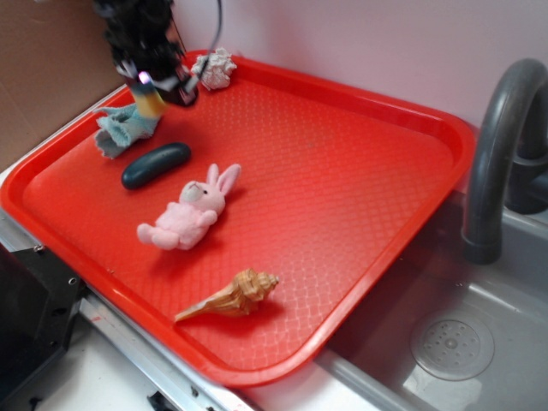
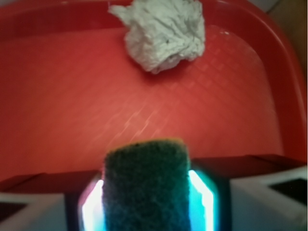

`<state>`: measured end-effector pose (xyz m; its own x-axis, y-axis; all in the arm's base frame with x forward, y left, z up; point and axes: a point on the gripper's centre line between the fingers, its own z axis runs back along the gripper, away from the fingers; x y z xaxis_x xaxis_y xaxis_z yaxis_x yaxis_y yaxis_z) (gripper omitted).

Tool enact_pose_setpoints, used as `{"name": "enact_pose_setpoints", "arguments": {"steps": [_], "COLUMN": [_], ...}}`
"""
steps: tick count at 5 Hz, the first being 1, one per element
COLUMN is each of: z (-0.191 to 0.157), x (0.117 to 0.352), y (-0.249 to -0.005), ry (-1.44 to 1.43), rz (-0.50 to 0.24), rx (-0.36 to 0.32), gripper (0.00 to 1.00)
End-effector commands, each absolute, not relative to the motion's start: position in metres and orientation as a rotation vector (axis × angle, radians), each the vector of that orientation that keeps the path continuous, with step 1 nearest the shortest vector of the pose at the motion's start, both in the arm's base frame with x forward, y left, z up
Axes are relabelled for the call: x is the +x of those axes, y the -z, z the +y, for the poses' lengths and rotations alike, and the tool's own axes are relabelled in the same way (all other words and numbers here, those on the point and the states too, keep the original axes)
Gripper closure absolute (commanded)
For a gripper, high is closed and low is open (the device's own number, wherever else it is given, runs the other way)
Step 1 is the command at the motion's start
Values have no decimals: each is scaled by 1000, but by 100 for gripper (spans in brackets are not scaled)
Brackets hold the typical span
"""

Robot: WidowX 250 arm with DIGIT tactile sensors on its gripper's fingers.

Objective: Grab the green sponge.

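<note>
Clamping the green sponge (image 2: 147, 185) between closed fingers, the gripper (image 1: 152, 83) hung at the upper left of the frame, above the red tray (image 1: 342, 171), over the teal rag (image 1: 124, 128).

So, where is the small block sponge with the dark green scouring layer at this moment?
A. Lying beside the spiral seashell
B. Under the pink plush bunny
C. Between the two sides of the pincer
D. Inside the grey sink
C: in the wrist view the small block sponge with the dark green scouring layer sits clamped in the pincer, above the red plastic tray, with a finger on each side.
</note>
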<state>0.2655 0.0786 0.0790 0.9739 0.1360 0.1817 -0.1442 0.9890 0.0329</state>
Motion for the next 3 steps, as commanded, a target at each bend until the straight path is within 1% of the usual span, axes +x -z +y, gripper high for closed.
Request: {"name": "enact_pose_setpoints", "arguments": {"steps": [1,2,3], "z": [9,0,7], "x": [235,211,210], "y": [-192,-216,-211], "ry": [-72,-71,-30], "rz": [-247,-278,-227], "rx": [-82,-115,-179], "gripper": [100,100,100]}}
